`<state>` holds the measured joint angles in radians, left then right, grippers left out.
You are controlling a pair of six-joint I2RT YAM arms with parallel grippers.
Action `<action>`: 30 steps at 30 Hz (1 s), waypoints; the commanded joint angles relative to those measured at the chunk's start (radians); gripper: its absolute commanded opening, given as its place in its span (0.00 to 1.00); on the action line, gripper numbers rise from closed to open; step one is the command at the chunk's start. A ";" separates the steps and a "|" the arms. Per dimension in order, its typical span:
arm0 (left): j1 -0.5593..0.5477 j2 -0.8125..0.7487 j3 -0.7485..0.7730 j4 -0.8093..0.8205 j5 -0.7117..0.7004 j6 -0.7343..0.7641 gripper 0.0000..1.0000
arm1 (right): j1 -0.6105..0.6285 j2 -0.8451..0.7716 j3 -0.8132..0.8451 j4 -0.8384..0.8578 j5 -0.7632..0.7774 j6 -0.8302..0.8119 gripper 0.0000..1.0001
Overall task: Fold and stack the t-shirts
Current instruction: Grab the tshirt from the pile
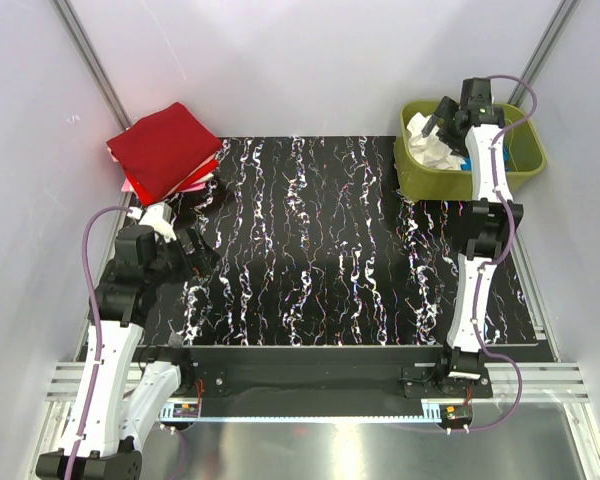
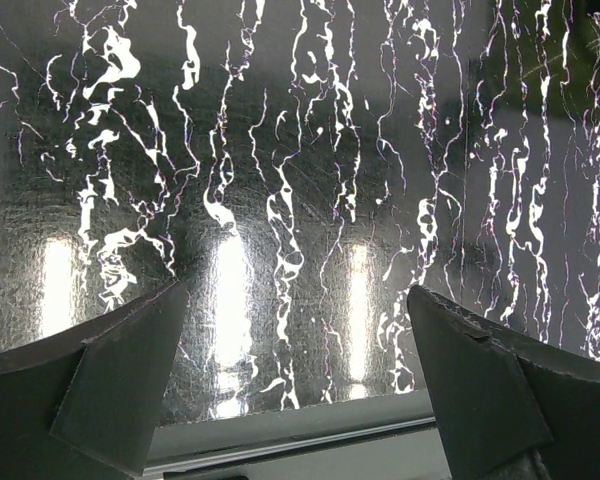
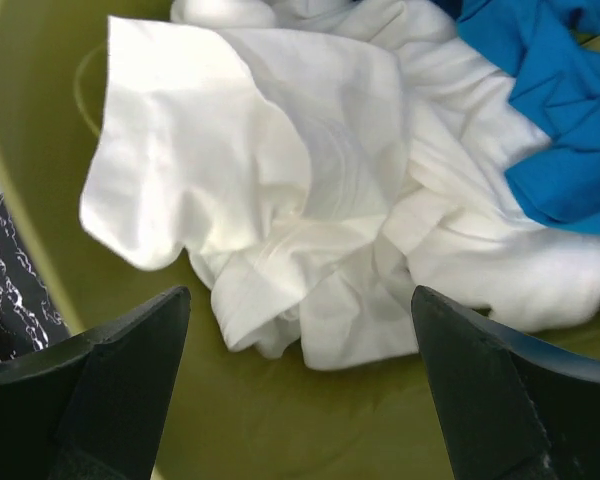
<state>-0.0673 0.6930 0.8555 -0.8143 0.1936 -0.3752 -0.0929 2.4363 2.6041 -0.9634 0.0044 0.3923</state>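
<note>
A crumpled white t-shirt [image 3: 310,200] lies in the olive-green bin [image 1: 520,155] at the back right, with a blue garment [image 3: 560,110] beside it. My right gripper [image 3: 300,330] hangs open just above the white cloth [image 1: 435,150], nothing between its fingers. A folded red t-shirt [image 1: 165,148] tops a stack at the back left, over a pink one [image 1: 195,180]. My left gripper [image 2: 295,330] is open and empty above the black marbled mat [image 2: 300,200] near the left edge; in the top view it [image 1: 205,250] sits in front of the stack.
The black mat with white veins [image 1: 340,240] covers the table between the arms. Its near edge meets a metal rail [image 2: 310,440]. White enclosure walls [image 1: 300,60] stand close on three sides. The bin wall [image 3: 30,200] stands left of the white cloth.
</note>
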 commanded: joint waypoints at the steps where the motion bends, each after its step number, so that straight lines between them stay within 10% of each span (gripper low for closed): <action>1: -0.003 -0.012 0.010 0.037 -0.023 -0.010 0.99 | 0.016 0.055 0.063 0.071 -0.052 0.023 1.00; 6: -0.003 -0.004 0.011 0.032 -0.031 -0.011 0.99 | 0.015 0.131 0.073 0.124 -0.069 0.025 1.00; 9: -0.003 -0.001 0.011 0.030 -0.034 -0.014 0.99 | 0.015 0.151 0.077 0.167 -0.075 0.017 0.83; 10: -0.003 -0.001 0.011 0.030 -0.034 -0.014 0.99 | 0.015 0.153 0.079 0.190 -0.078 0.017 0.48; 13: -0.003 -0.003 0.010 0.032 -0.042 -0.016 0.99 | 0.016 0.130 0.079 0.224 -0.093 0.007 0.00; 23: -0.003 -0.027 0.007 0.033 -0.057 -0.021 0.99 | 0.086 -0.218 0.074 0.313 -0.181 -0.035 0.00; 30: -0.003 -0.032 0.007 0.032 -0.069 -0.027 0.99 | 0.231 -0.509 0.042 0.429 -0.582 0.046 0.00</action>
<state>-0.0673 0.6739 0.8555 -0.8146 0.1467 -0.3935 0.0795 2.1132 2.6312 -0.6765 -0.3092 0.3962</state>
